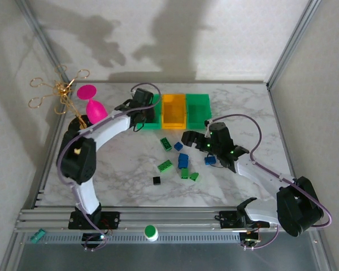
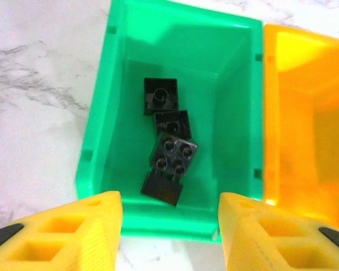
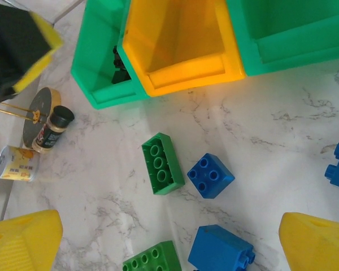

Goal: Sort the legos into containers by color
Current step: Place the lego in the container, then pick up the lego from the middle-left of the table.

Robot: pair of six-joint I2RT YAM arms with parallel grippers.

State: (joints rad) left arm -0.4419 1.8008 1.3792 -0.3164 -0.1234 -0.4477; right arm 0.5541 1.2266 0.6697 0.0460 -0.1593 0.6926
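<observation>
Left jaws hang open and empty over the green bin (image 2: 104, 113) with 4 black legos (image 2: 174, 153); right jaws are wide. Lifting straight up looks safest.

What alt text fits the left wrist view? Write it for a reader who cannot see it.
Four black legos lie in a green bin on a marble table. An orange-yellow bin stands at its right side, and the left gripper holds its yellow fingers apart, empty, at the bottom edge.
</observation>
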